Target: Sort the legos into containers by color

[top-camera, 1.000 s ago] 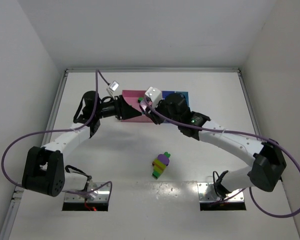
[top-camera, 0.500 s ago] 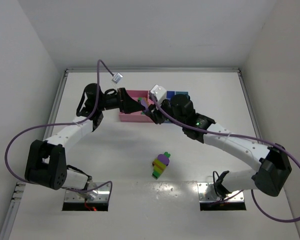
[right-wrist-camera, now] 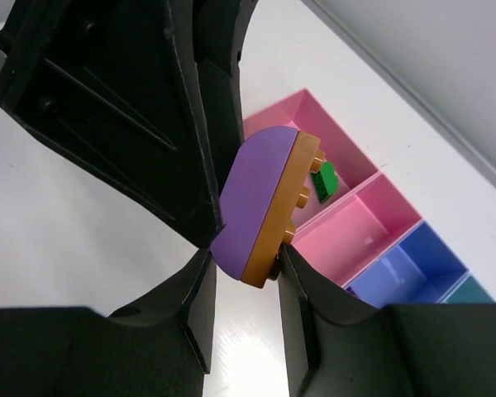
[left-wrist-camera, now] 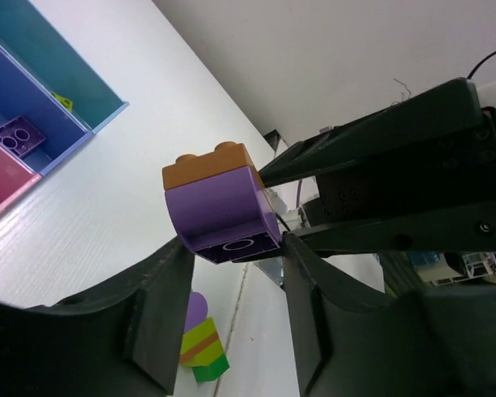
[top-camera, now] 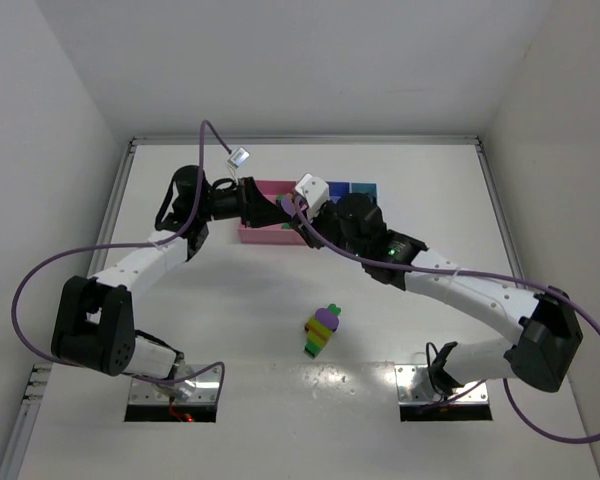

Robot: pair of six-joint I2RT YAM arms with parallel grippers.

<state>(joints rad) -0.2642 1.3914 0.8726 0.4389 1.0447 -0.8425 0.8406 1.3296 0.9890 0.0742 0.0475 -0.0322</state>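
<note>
A purple brick with an orange brick stuck on it (left-wrist-camera: 219,207) hangs in the air between both grippers. My left gripper (left-wrist-camera: 231,248) is closing on its purple part. My right gripper (right-wrist-camera: 244,265) is shut on the same clump (right-wrist-camera: 264,207) from the opposite side. In the top view the two grippers, left (top-camera: 275,211) and right (top-camera: 300,220), meet over the near edge of the pink bins (top-camera: 265,232). The bin row runs wide pink (right-wrist-camera: 293,116), narrow pink (right-wrist-camera: 372,219), blue (right-wrist-camera: 413,265), light blue (right-wrist-camera: 479,289). A multicoloured clump (top-camera: 322,330) lies on the table.
A dark green brick (right-wrist-camera: 322,180) lies in the wide pink bin. A purple brick (left-wrist-camera: 16,136) lies in the blue bin, and a yellow-green piece (left-wrist-camera: 62,101) in the light blue one. White walls enclose the table on three sides.
Both grippers stay close together at the purple and orange clump. The left wrist has swung up and turned, and the pair has shifted slightly over the pink bins.
</note>
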